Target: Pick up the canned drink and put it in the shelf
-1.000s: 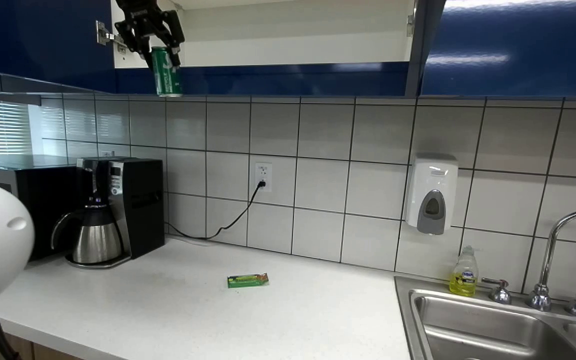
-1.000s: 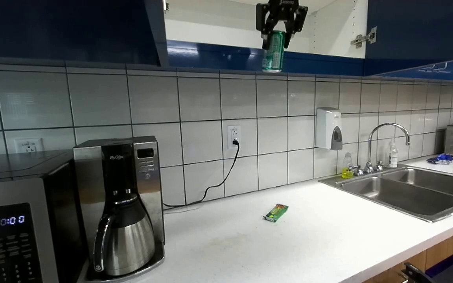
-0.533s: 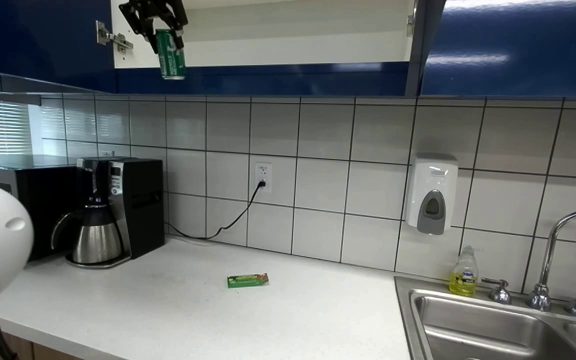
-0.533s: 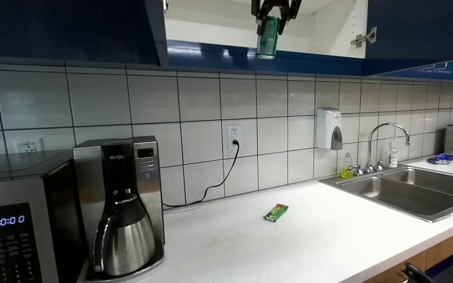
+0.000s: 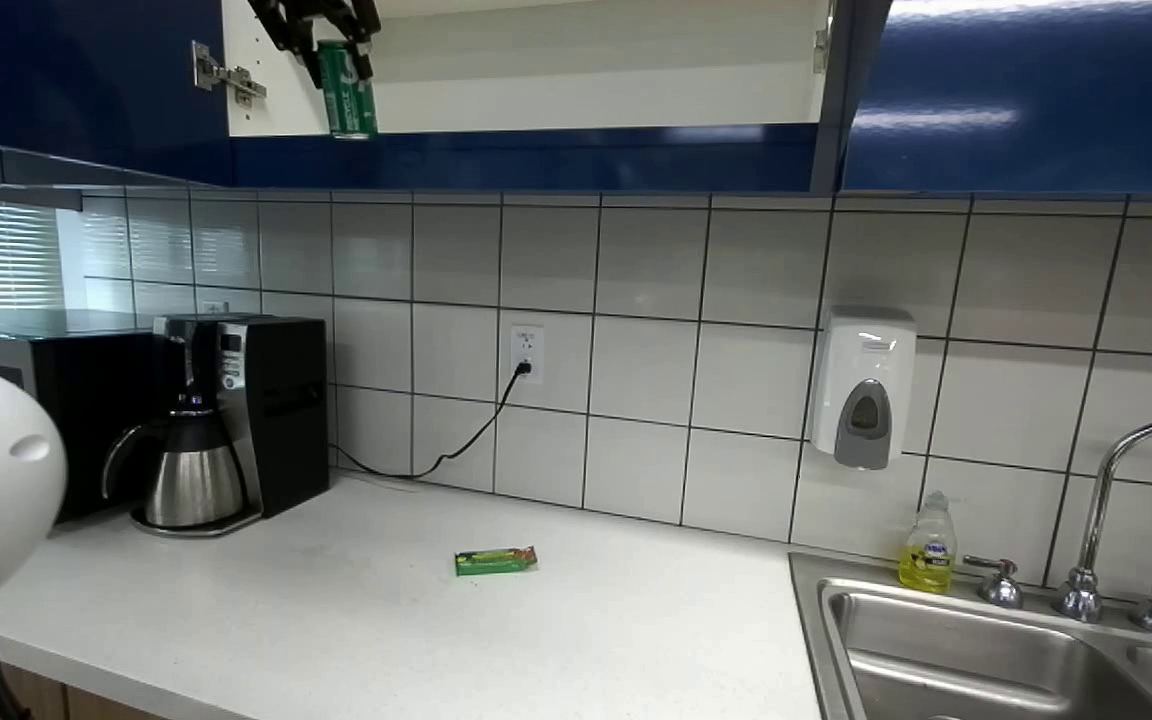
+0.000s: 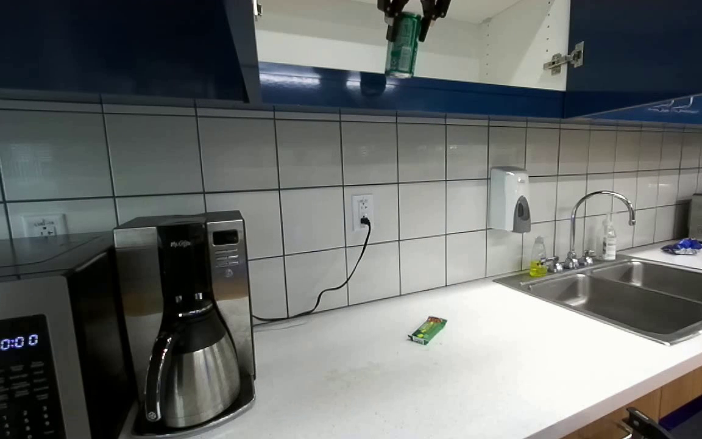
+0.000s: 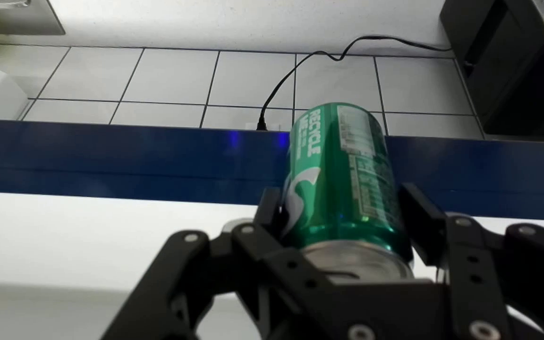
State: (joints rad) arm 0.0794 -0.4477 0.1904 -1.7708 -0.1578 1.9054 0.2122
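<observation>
The green canned drink is held in the air, slightly tilted, in both exterior views. My gripper is shut on its upper part, with a finger on each side; the upper gripper is cut off by the frame's top. In the wrist view the gripper holds the can with its silvery top towards the palm. The pale open shelf shows behind the can, with a blue lower edge. In both exterior views the can's bottom overlaps the top of that edge. It appears in front of the opening.
A dark blue open door with a hinge flanks the shelf. Below are the white counter, a green packet, a coffee maker, a microwave, a soap dispenser and a sink.
The gripper and the held can have risen from below the blue edge to about its top, also shifting sideways. The can leans a little more. The counter things have not moved.
</observation>
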